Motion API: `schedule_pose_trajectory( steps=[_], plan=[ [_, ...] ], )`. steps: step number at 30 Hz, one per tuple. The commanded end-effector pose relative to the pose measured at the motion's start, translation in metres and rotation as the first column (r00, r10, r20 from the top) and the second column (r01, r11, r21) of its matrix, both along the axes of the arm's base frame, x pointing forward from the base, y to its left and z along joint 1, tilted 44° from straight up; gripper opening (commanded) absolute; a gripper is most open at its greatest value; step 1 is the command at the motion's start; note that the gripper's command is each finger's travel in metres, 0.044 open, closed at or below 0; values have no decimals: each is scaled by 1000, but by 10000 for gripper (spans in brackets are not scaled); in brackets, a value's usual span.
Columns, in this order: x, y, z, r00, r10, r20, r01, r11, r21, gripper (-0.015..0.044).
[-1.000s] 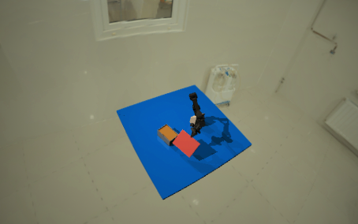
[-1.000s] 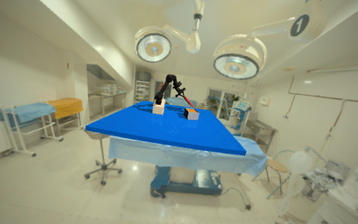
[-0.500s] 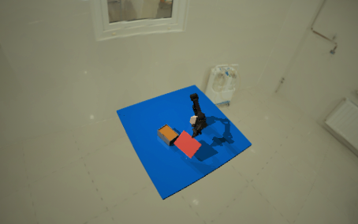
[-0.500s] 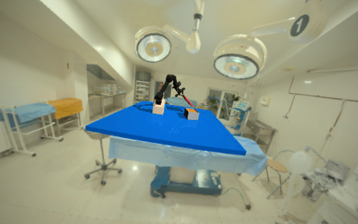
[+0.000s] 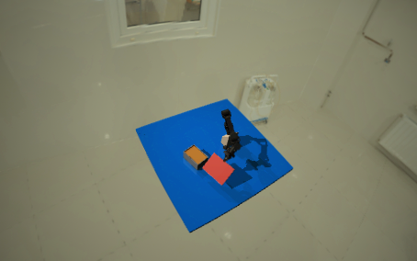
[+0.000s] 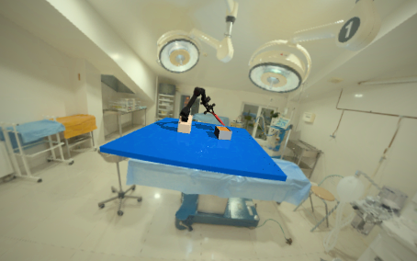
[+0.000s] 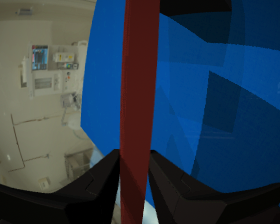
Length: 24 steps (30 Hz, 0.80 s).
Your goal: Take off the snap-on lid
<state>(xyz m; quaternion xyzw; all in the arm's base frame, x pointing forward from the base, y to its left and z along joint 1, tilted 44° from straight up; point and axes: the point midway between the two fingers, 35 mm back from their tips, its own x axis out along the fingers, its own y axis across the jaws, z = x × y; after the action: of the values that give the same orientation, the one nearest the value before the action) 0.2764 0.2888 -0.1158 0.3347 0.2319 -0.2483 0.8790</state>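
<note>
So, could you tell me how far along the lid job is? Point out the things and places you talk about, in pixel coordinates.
Already off: the storage box (image 5: 196, 156) (image 6: 224, 133) stands open, orange inside. In hand: the gripper (image 5: 226, 159) (image 6: 212, 110) (image 7: 134, 155) grips the red lid (image 5: 219, 169) (image 6: 218, 119) (image 7: 139, 85), tilted above the table (image 5: 170, 133) (image 6: 174, 152) (image 7: 191, 100). Left: laying it flat, right side up, and releasing.
</note>
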Motion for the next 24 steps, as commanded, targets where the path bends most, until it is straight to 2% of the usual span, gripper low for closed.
schedule_pose_trajectory(
  steps=[1, 24],
  plan=[
    [1, 0, 0, 1000, 4, 13, -4, 1000, 5, 0],
    [2, -12, -13, 1000, 4, 13, -4, 1000, 5, 0]
  ],
)
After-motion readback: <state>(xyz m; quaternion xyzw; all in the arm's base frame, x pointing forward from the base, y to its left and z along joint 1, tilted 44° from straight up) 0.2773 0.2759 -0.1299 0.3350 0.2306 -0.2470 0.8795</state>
